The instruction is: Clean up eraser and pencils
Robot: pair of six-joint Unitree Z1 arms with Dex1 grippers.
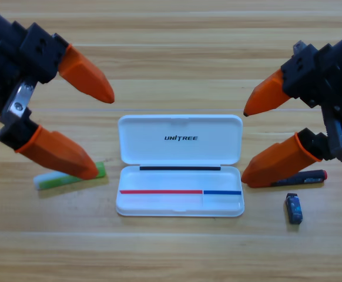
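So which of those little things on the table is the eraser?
Find the open white case in the middle of the table. Look right of it, past the black pencil with the red end, and a little nearer the front edge. The eraser is the short dark block with a light blue mark, far stubbier than the pencil.

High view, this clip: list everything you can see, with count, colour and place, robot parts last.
Wooden table: one, light brown planks, fills the view.
White plastic hinged case: one, lid open, at the middle, nothing put inside.
Stubby light green and whitish pencil: one, lying flat left of the case, partly hidden by the left pincer's lower jaw.
Slim black pencil with a red end: one, lying flat right of the case, partly hidden by the right pincer's lower jaw.
Small dark navy rectangular eraser: one, light blue mark, just below the black pencil.
Left pincer: black, orange jaws open, upper left.
Right pincer: black, orange jaws open, upper right.
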